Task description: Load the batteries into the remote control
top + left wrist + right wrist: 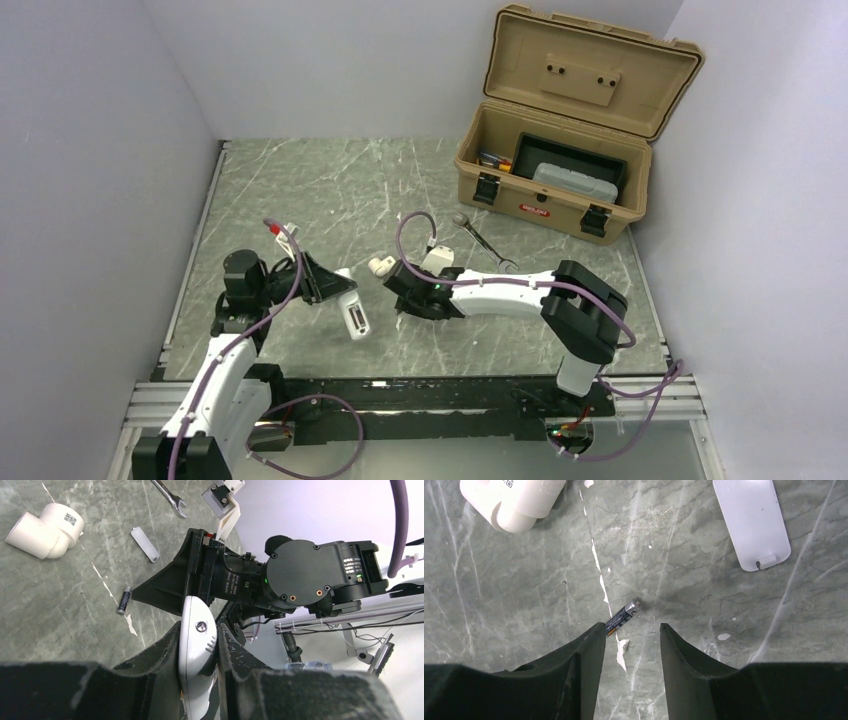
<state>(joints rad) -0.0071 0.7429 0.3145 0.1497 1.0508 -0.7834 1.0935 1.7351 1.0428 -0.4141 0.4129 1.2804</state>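
Right wrist: right gripper (pixel 631 630) jaws spread over marbled surface (pixel 524 605), one battery (pixel 623 616) lying just ahead of tips, near end perhaps touching one jaw. Left wrist: left gripper (pixel 198 630) jaws pinching white remote control (pixel 196 652) between them.

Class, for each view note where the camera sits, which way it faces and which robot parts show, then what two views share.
Top external: above and behind the bases, looking down on the table and toolbox; left arm and right arm show.
Left wrist: on the left gripper, shut on the remote control, facing the right arm.
Right wrist: faces down past the open right gripper at a battery.
Shared: both wrist views show that battery, the flat white cover and the pipe fitting.
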